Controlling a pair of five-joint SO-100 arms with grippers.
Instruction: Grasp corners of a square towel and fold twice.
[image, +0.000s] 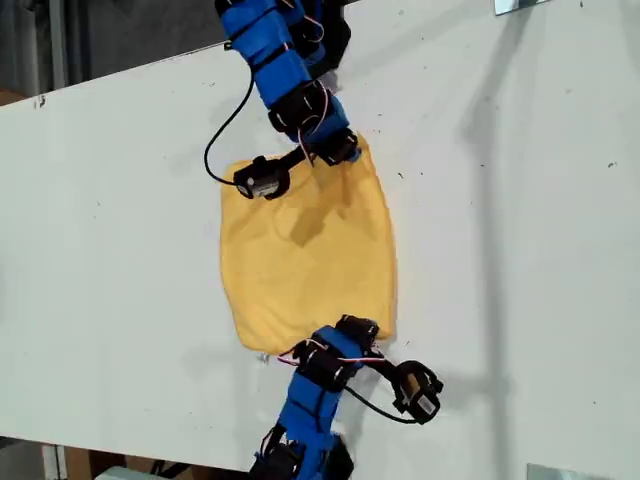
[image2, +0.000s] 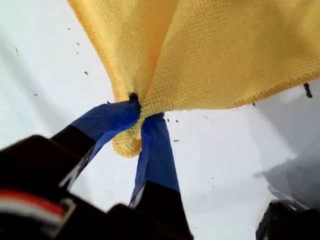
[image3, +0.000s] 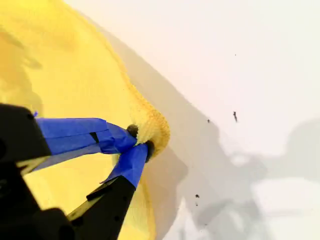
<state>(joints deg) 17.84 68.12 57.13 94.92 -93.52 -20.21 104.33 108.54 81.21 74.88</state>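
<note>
White tabletop (image: 120, 230) carries the yellow-orange microfibre square towel (image: 305, 250) at centre. My first gripper (image2: 141, 114) and my second gripper (image3: 141, 139) each pinch one bunched towel corner (image2: 127, 142), jaws closed.

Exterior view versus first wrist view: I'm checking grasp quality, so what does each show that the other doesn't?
Only the exterior view shows the whole yellow-orange microfibre square towel on the white table, with an arm at each end. Only the first wrist view shows my first gripper, blue-taped jaws pinching a bunched hemmed corner. Both show towel and table.
</note>
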